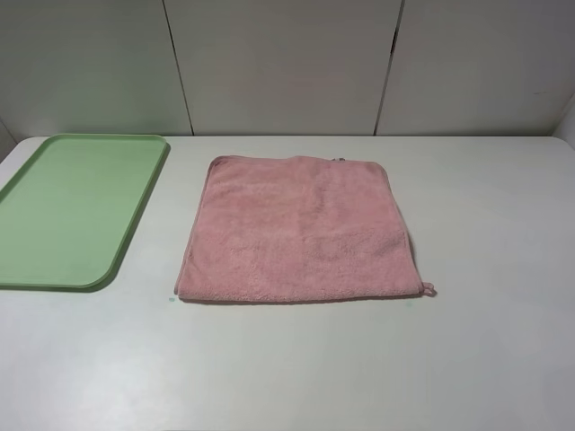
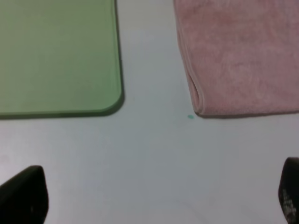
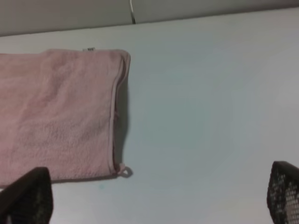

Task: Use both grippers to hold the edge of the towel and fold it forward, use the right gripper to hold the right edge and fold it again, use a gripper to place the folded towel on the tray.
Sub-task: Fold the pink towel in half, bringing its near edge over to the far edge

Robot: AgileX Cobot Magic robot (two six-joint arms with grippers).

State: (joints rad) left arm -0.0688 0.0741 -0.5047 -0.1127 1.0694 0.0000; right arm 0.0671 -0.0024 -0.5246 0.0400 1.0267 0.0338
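- The left gripper (image 2: 156, 196) has its jaws spread wide, with only bare table (image 2: 154, 154) under the gap.
- The tray (image 2: 56, 56) lies ahead of these jaws, towards their outer side. Its rounded near corner is the closest part and is clear of the finger.
- The towel (image 2: 238, 56) lies flat ahead of the same jaws, towards their inner side, and touches neither finger.
- The hem (image 2: 186, 56) looks doubled near the corner facing these jaws.
- A small green dot (image 2: 190, 116) sits on the table just beside that corner, ahead of the gap.
- The right gripper (image 3: 154, 196) also has its jaws spread wide and grips nothing.
- The towel lies ahead of the right jaws, towards their inner side, with two hems stacked along the edge facing them.
- The corner loop (image 3: 122, 171) lies ahead of the gap, nearer the inner finger and apart from it.
- A small tag (image 3: 88, 49) shows at the towel's far edge, well beyond the jaws.
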